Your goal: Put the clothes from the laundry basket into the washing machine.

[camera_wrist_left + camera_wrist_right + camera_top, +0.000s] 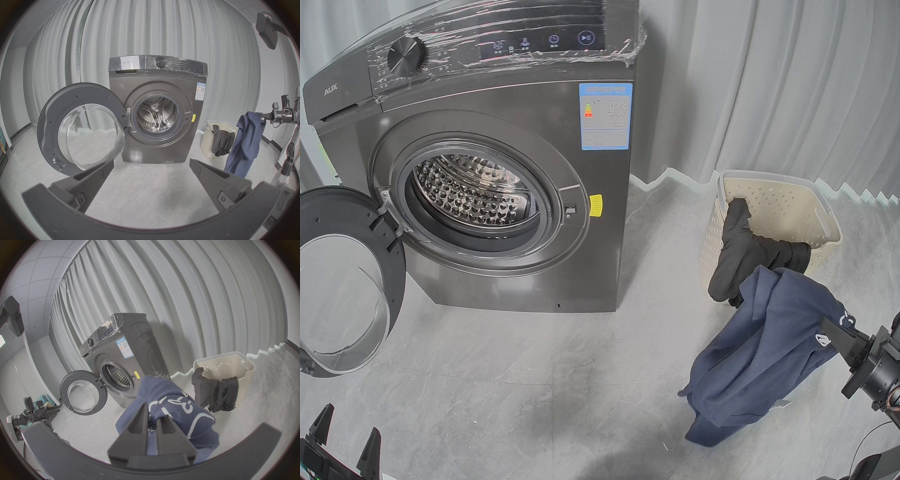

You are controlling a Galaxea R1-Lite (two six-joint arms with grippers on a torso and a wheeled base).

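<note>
So the right claw (153, 419) is pinched shut on the navy sweatshirt (765, 350), with the fabric bunched up between its two fingers. In the head view that puts it at the lower right of the frame, with the sweatshirt hanging down from the grip in a long drape. I honestly can't tell if its bottom edge touches the floor (550, 375) or just clears it. Right behind it, at middle right, is the laundry basket (794, 187), standing upright in front of the curtain (769, 81). A black garment (747, 253) is slung over its near rim, half inside and half hanging down the outside wall. The navy piece is out of the basket and overlaps the black one a bit from where I'm looking. The washing machine (506, 187) takes up the upper left, well apart from the sweatshirt, with a stretch of floor between them. Its door (344, 281) is swung wide open at the far left edge, and the drum (475, 187) shows through the round opening. The left claw (347, 431) sits at the bottom left corner, fingers spread wide with nothing in them, facing the machine's front.
</note>
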